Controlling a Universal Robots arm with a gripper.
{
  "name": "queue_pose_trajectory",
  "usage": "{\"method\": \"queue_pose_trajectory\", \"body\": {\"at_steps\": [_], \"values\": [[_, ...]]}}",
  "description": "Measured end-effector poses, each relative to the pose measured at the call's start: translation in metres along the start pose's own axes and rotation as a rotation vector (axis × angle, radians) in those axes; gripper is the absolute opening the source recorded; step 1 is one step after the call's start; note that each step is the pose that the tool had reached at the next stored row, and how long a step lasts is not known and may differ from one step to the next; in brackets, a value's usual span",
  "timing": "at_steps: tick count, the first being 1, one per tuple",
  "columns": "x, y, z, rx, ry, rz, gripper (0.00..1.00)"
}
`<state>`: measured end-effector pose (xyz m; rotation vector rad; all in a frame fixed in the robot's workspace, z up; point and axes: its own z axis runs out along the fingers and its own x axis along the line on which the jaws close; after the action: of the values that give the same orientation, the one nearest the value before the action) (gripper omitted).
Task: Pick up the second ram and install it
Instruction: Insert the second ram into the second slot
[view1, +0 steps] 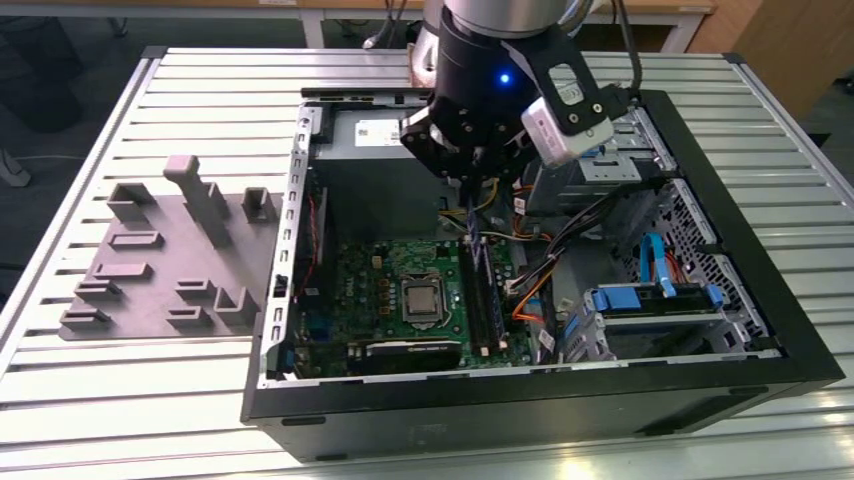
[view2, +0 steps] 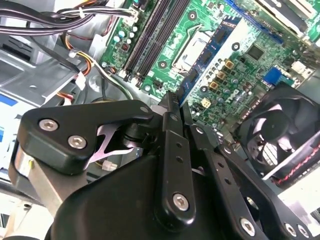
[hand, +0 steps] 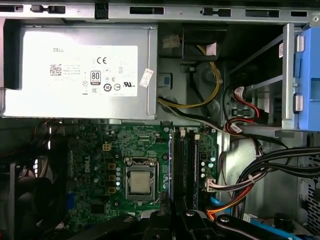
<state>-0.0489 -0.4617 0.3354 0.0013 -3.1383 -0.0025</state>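
Note:
My gripper (view1: 469, 208) hangs over the open computer case (view1: 400, 400), above the far end of the long black memory slots (view1: 486, 295) of the green motherboard (view1: 367, 285). Its fingers are pressed together on a thin dark strip seen edge-on, which I take for the second ram (view1: 471, 230). In the second wrist view the gripper (view2: 174, 100) shows both fingers meeting in a narrow tip, with the slots (view2: 147, 40) beyond it. The first wrist view has the gripper (hand: 174, 220) just short of the slots (hand: 185, 165).
A grey plastic fixture (view1: 160, 260) with upright blocks lies on the slatted table at the exterior view's left. Inside the case are the processor socket (view1: 419, 298), a power supply (hand: 75, 70), cable bundles (view1: 567, 235), a fan (view2: 280, 135) and a blue drive bay (view1: 654, 298).

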Motion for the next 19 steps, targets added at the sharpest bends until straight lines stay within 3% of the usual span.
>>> {"method": "queue_pose_trajectory", "body": {"at_steps": [19], "values": [[-0.0003,-0.0001,0.0346,0.0,0.0001,0.006,0.14]]}}
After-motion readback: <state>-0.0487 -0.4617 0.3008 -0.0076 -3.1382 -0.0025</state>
